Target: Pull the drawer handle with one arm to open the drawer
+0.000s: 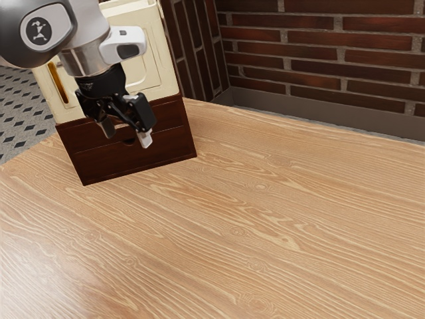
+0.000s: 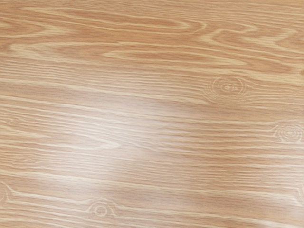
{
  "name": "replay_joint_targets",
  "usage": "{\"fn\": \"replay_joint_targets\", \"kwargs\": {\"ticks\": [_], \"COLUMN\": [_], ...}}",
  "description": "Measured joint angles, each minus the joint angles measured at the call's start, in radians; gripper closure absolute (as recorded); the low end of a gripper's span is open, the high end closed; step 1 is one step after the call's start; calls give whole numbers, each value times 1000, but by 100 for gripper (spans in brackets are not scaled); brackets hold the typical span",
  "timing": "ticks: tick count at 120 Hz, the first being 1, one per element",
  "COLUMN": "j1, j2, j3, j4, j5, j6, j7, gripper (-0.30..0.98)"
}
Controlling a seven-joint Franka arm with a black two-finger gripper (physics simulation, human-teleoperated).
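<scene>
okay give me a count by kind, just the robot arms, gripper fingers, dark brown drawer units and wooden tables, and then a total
Robot arm: 1
Fingers: 2
Dark brown drawer unit: 1
Wooden table: 1
Total: 5

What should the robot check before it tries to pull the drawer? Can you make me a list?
1. Claw open: ok, its fingers stand apart.
2. Claw gripping the handle: not ok, it isn't closed on anything.
3. Handle easy to spot: not ok, the claw is in front of part of the dark brown front.
4. Claw lined up with the handle: cannot tell.
5. Hand camera aimed at the drawer: not ok, it looks at the wooden table.
</scene>
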Motion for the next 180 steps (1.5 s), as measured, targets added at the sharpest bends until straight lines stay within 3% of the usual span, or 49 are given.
{"fn": "replay_joint_targets", "kwargs": {"ticks": [31,41,50,79,94,122,155,180], "j1": [2,2,-7,40,24,81,29,59], "j2": [0,0,-1,43,67,133,123,156], "j3": [1,-2,1,24,75,88,89,96], "j4": [5,186,249,286,283,263,42,16], "j5": [-1,1,4,102,89,71,73,77], "j6": [-4,-49,-85,-105,-96,-60,149,274], "j7": [-3,-3,11,193,284,413,529,635], "gripper": [0,0,0,0,0,0,0,0]}}
